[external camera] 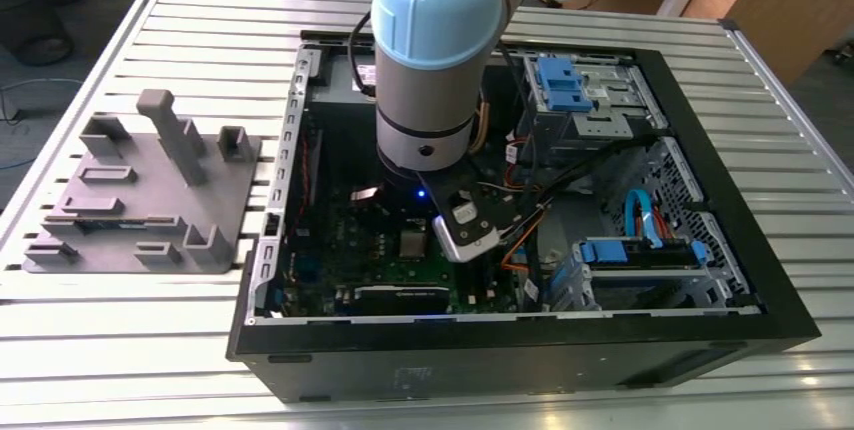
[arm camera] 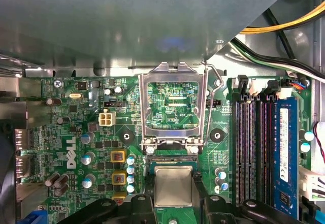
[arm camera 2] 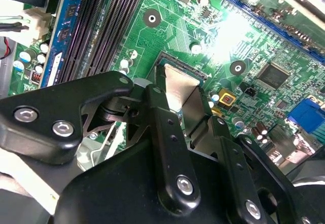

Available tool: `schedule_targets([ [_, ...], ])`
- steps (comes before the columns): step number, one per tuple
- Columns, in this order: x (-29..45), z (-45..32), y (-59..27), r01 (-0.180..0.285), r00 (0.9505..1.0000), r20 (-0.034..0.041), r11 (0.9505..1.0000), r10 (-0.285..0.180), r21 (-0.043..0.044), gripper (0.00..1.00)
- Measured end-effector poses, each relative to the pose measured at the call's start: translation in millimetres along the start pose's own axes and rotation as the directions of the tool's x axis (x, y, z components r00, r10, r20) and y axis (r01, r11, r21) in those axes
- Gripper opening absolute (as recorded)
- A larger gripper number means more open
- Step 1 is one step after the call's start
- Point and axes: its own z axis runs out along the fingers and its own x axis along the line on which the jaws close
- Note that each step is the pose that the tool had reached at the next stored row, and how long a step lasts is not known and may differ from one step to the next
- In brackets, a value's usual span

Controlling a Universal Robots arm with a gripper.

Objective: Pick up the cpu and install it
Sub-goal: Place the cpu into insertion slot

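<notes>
Reaching straight down with the pale blue arm (external camera: 427,50) into the open computer case (external camera: 787,300) on the slatted table (external camera: 200,10), well apart from the grey tray (external camera: 134,200) at the exterior view's left.

Low over the green motherboard (arm camera: 76,132) with the pincer (arm camera: 173,181), drawn in narrow and gripping the cpu (arm camera: 173,188). Clamped by two opposite edges between black fingers (arm camera 2: 161,115), shiny silver top facing up and catching the light.

In both wrist views, sitting right over the socket, just beside the hinge end of the silver socket frame (arm camera: 171,70). Frame lying open, clear of the socket, bare board showing through its hollow middle and the wire lever running along one side.

Cannot tell whether resting in the socket or just above it.

Flanked on one side by black memory slots (arm camera: 249,148) and a blue memory stick (arm camera: 284,153), on the other by small capacitors and yellow-topped parts.
</notes>
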Motion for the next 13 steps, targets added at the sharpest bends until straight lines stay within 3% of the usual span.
schedule_targets([
  [4, 0.0, 0.3, -0.7, 0.002, 1.0, -0.0001, 1.0, -0.002, -0.0044, 0.38],
  [13, 0.0, 0.4, -0.8, 0.007, 1.0, -0.0001, 1.0, -0.007, -0.005, 0.38],
])
